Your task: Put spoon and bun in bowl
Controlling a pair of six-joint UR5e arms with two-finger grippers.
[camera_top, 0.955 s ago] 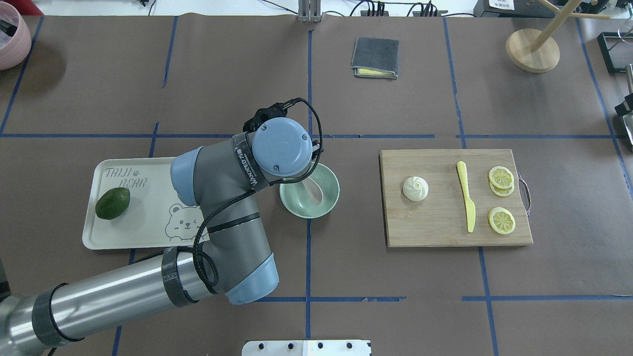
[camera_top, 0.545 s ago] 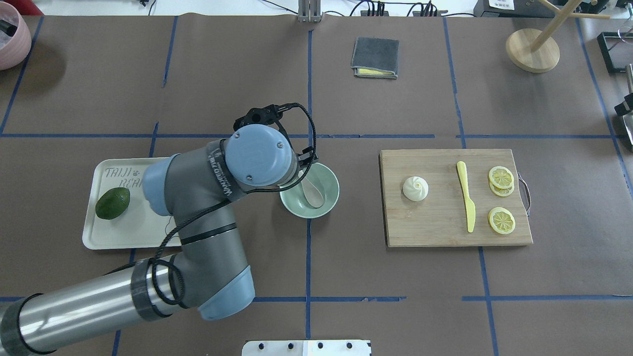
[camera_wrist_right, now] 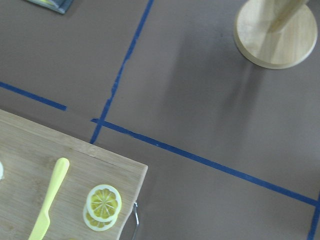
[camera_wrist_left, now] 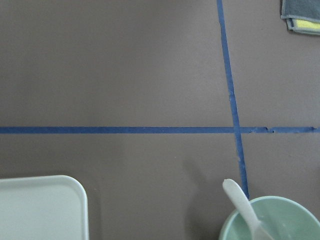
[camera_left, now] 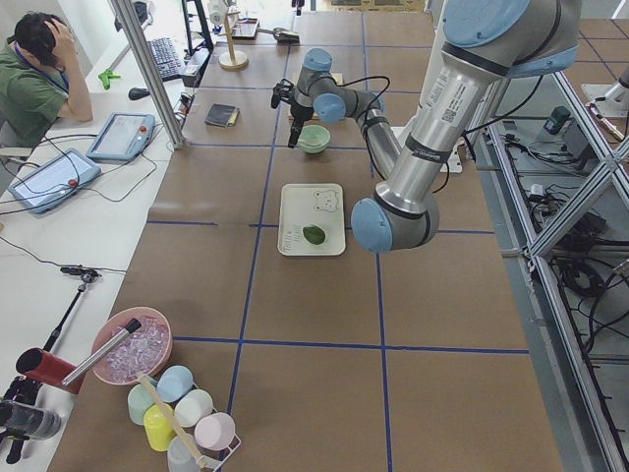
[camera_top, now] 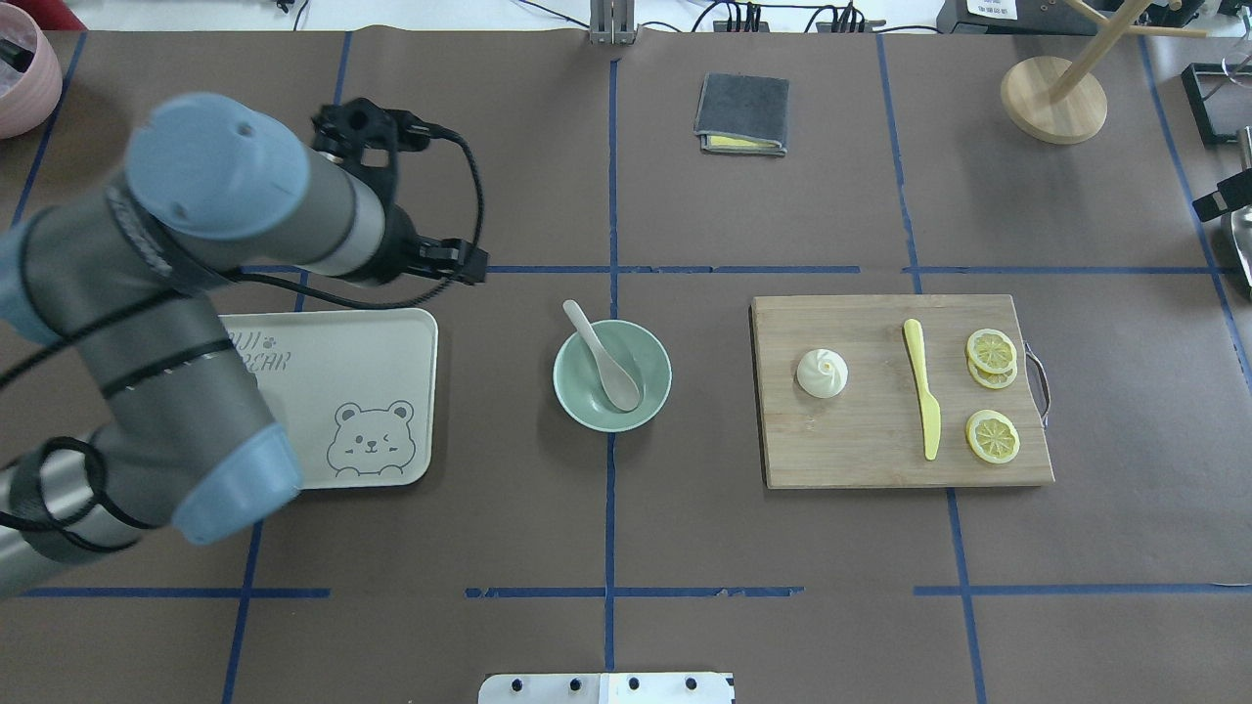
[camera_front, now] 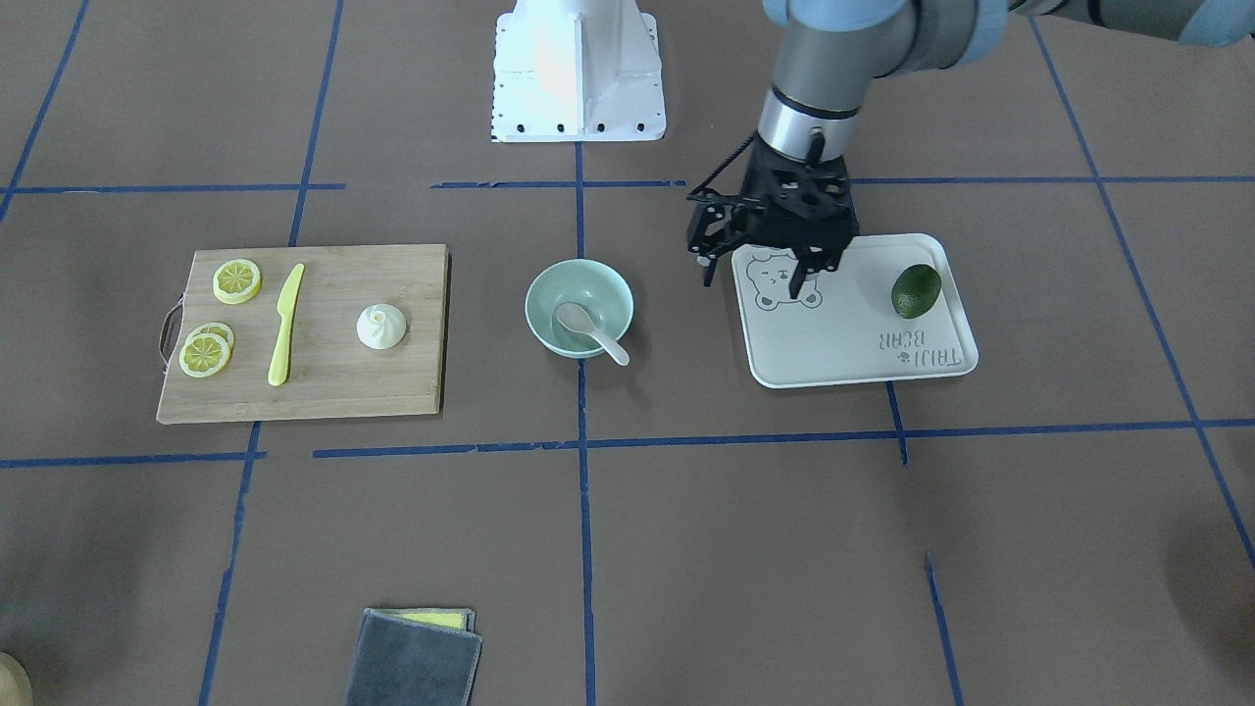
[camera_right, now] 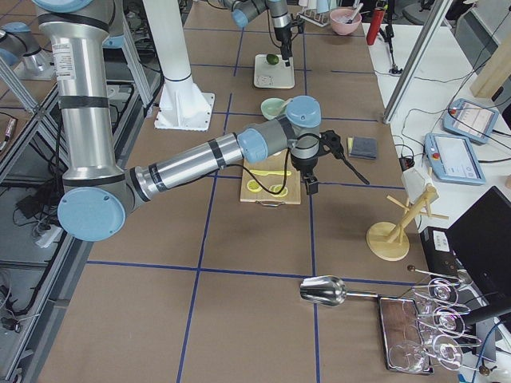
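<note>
The white spoon (camera_top: 602,357) lies in the mint-green bowl (camera_top: 646,406), scoop down, with its handle leaning over the far-left rim. It also shows in the front view (camera_front: 591,333) and the left wrist view (camera_wrist_left: 245,205). The white bun (camera_top: 822,373) sits on the left part of the wooden cutting board (camera_top: 861,450). My left gripper (camera_front: 753,282) hangs open and empty over the tray corner nearest the bowl; in the overhead view it is in plain sight. My right gripper (camera_right: 310,186) hovers beyond the board's right end; it is open.
The white bear tray (camera_front: 853,353) holds a green avocado (camera_front: 916,290). On the board lie a yellow knife (camera_top: 921,386) and lemon slices (camera_top: 991,352). A folded grey cloth (camera_top: 743,112) and a wooden stand (camera_top: 1053,98) sit at the far side.
My left arm has drawn back from over the bowl toward the left and far side. The spoon stays in the bowl. The arm now hides the avocado in the overhead view.
</note>
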